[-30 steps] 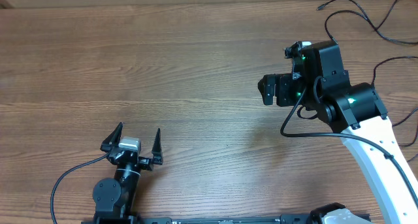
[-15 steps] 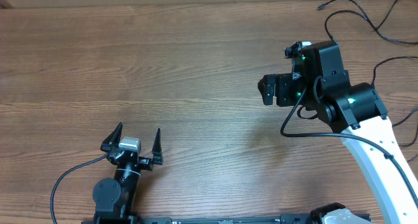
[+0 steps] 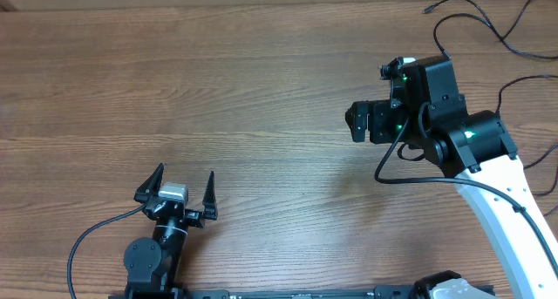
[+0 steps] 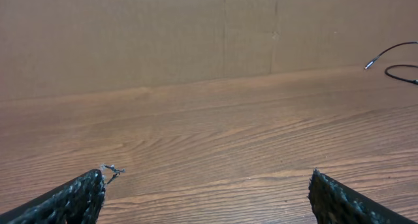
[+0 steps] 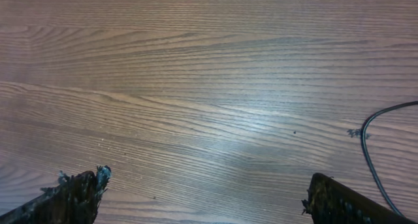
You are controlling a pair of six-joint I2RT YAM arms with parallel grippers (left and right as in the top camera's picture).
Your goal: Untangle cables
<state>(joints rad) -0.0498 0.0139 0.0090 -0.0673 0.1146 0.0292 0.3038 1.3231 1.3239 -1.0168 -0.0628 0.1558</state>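
Table (image 3: 261, 90): wood-grain top, bare across the left, middle and near side. That is wide room for both arms.

Far edge: a plain brown board (image 4: 130, 34) is standing along it, meeting the tabletop in a straight line in the left wrist view.

The cables (image 3: 504, 40) are lying in the far right corner, close to the far edge and running off the right side of the overhead view. They are thin black cords in loose curves. One plug end (image 3: 427, 10) is pointing left, apart from the rest. From the left wrist view a silver-tipped end (image 4: 368, 66) is showing far off to the right, with a loop just beyond it. Nothing is touching them.

The left gripper (image 3: 185, 179) is sitting low at the near edge, left of centre. Its fingers are spread wide and pointing toward the far side, with nothing between them and open wood ahead.

The right gripper (image 3: 352, 123) is hanging over the right half and facing left, with its arm reaching in from the near right corner. Its fingers are sitting at opposite bottom corners of its own camera view, spread wide and holding nothing. The cables are lying behind it, toward the far right, well apart from its tips.
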